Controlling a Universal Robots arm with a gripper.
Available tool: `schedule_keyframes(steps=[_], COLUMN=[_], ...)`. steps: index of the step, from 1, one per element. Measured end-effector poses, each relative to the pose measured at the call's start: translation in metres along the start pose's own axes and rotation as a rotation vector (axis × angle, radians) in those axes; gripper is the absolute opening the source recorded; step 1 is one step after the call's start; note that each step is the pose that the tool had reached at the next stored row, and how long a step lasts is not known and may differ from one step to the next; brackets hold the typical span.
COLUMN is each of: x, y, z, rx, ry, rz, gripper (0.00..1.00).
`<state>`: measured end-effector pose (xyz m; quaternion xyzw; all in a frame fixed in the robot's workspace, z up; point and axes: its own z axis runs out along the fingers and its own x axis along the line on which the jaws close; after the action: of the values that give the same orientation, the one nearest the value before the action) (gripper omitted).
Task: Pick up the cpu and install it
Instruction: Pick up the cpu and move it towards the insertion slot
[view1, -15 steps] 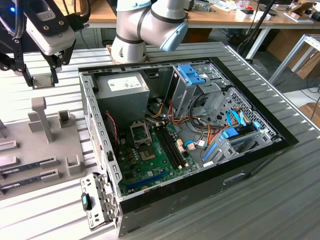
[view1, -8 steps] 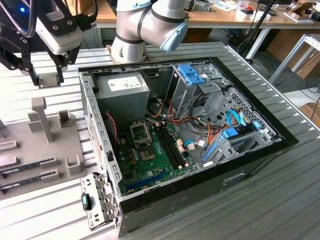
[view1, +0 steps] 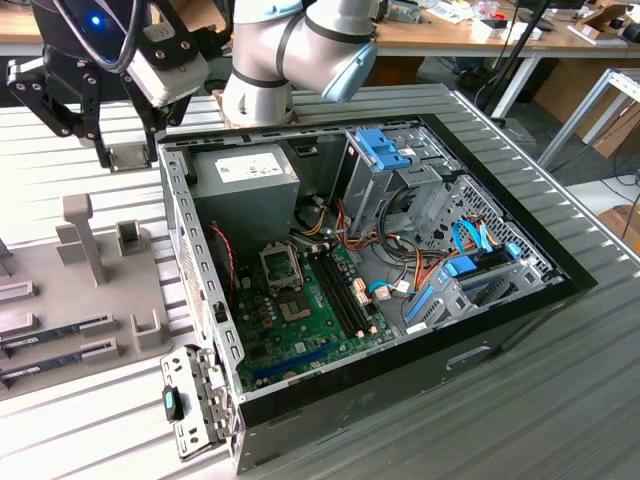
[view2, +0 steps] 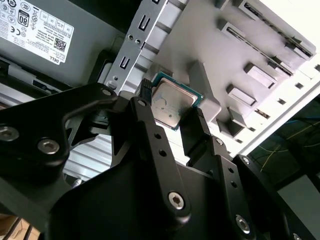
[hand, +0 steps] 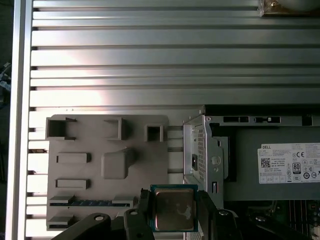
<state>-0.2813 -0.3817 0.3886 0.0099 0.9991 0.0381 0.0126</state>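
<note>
We see the cpu (hand: 173, 209) lying flat, metal lid up, pinched by two opposite edges in the gripper (view2: 172, 119), whose jaws are closed to chip width, presumably to spare its contacts. It hangs over the grey fixture tray (hand: 107, 165), seemingly lifted clear, just beside the computer case (hand: 200, 145).
</note>
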Motion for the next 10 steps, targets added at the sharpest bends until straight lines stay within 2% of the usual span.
schedule_keyframes(steps=[3, 10], x=[-0.0078, -0.0161], y=[0.0002, 0.0003], z=[0.0002, 0.0005], rx=[0.0, 0.0], ry=[0.0, 0.0], rz=[0.0, 0.0], gripper=[0.47, 0.47])
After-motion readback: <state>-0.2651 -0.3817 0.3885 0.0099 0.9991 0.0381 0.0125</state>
